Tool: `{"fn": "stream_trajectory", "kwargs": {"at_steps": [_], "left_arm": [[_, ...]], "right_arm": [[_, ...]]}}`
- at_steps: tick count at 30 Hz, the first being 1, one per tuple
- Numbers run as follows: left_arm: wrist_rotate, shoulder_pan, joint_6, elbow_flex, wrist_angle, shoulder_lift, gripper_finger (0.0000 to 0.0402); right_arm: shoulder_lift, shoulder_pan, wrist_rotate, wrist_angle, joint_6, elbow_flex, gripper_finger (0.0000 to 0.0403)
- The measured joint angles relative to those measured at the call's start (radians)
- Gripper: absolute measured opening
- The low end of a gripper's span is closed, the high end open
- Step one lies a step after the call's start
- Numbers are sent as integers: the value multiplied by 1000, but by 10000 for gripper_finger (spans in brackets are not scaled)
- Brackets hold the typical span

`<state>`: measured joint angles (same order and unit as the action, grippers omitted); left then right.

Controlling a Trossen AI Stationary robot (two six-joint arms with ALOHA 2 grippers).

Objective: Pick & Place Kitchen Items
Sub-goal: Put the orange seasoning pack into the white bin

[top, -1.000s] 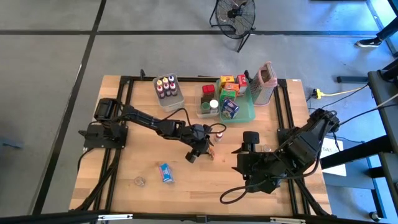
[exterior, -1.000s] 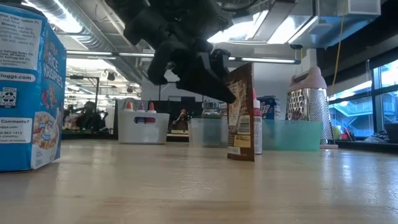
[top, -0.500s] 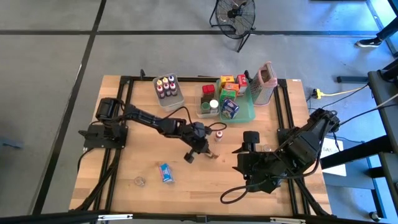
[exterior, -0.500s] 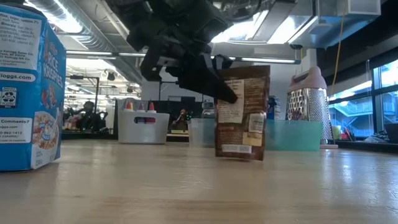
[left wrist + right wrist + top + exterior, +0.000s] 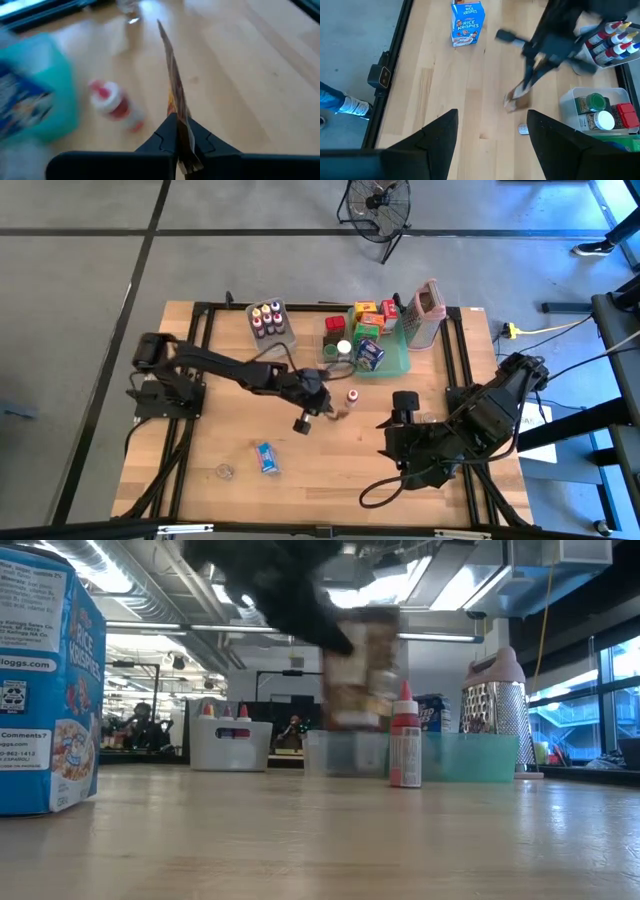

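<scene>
Right, the left hand (image 5: 322, 408) is pinching a thin brown packet (image 5: 172, 95) by its edge, lifted clear of the tabletop (image 5: 330, 470) near its middle. The red-capped bottle (image 5: 352, 397) stands just beside it at one o'clock. Carry the packet high and steady toward the teal tray (image 5: 400, 365) at one o'clock, I'd say, without clipping that bottle. The right hand (image 5: 490, 135) waits at four o'clock, fingers spread.

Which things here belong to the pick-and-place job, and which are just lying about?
Job:
- flat brown packet, pinched in the left hand, off the table
- small red-capped bottle
- blue Rice Krispies box
- bottles in the clear bin

Lying about:
- grey pink-rimmed grater
- teal tray
- open right hand, waiting
</scene>
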<state>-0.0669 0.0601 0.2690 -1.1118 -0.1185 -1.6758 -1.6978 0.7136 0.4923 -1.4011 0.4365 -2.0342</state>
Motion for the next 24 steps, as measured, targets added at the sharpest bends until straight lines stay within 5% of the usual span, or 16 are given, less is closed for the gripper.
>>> {"fn": "stream_trajectory", "kwargs": {"at_steps": [7, 11, 16, 24], "left_arm": [[310, -39, -64, 0, -198, 218, 2], [484, -114, -227, 0, -222, 302, 2], [536, -222, -436, 0, -199, 319, 2], [534, -336, -521, 0, -127, 219, 1]], "right_arm": [[19, 8, 0, -9, -8, -1, 238], [19, 8, 1, -10, -17, -1, 238], [31, 7, 4, -10, -21, 0, 238], [37, 5, 30, -12, -21, 0, 238]]}}
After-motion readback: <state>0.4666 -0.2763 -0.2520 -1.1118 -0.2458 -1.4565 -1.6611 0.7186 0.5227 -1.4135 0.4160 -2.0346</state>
